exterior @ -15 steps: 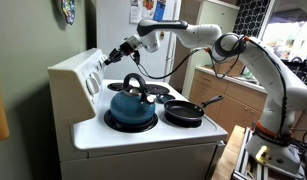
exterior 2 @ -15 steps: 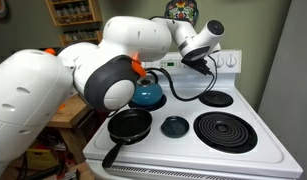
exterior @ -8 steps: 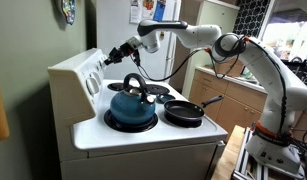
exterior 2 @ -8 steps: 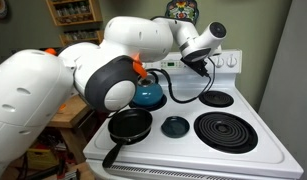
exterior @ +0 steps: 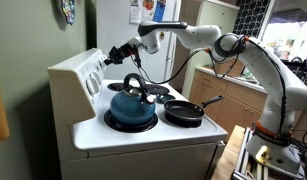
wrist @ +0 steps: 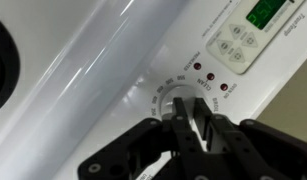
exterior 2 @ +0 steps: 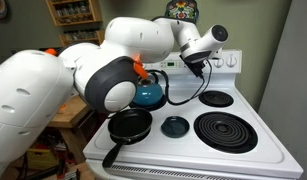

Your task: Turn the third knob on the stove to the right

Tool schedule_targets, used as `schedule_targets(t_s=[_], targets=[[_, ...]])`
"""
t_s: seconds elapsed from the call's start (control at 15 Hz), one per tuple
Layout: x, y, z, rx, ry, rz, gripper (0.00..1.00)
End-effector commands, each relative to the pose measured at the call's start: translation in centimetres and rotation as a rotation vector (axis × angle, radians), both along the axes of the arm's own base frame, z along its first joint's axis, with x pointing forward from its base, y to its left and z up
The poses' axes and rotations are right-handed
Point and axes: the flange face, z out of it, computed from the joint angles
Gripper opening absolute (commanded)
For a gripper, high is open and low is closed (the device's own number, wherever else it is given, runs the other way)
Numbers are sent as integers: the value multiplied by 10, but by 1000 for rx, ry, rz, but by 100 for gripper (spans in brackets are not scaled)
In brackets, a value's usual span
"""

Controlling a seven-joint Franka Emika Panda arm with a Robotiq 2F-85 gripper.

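Little differs from a second ago; the arm keeps its reach across the stove (exterior: 145, 138), and in an exterior view the round wrist housing (exterior 2: 217, 34) sits a touch further along the back panel than before, as if the wrist has rolled slightly; kettle and pan have not moved.

The gripper (wrist: 190, 126) is pressed up to the raised back panel of the stove (wrist: 83, 80); in the wrist view its jaws are drawn in to a narrow gap, and the dark fingers (wrist: 207, 132) flank a white round knob (wrist: 180, 101) on both sides, seemingly touching it; printed marks ring the knob, with red lights (wrist: 210, 71) and a green display (wrist: 263, 12) beyond it; which knob of the row this is cannot be told from that view.

In both exterior views the gripper (exterior: 115, 55) (exterior 2: 200, 63) meets the panel above the rear burners; a blue kettle (exterior: 130, 106) (exterior 2: 148, 95) stands on one burner and a black frying pan (exterior: 183, 111) (exterior 2: 128, 125) on another.
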Motion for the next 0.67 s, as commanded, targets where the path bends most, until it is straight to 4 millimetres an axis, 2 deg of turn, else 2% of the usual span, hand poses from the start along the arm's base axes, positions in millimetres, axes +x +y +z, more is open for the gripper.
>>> schedule_targets(t_s=[0.0,0.6], targets=[[2,10,13,107,24,-68,4],[2,11,12,128,117,-141,4]])
